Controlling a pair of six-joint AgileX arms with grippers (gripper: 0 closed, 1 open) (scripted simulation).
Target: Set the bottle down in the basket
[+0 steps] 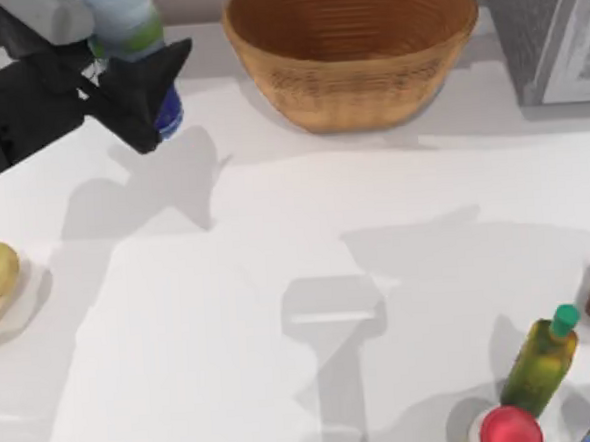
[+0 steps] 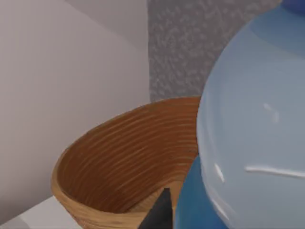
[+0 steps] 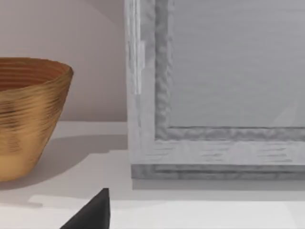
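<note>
The bottle [image 1: 128,26] (roughly upright) sits clamped in the left gripper [image 1: 137,95].

No text, brand, number or sign can be read on anything in these views.

Open table [image 1: 231,315] between left tool [image 1: 131,86] and basket [image 1: 353,52]; grey cabinet [image 1: 549,25] just beside basket's right.
</note>
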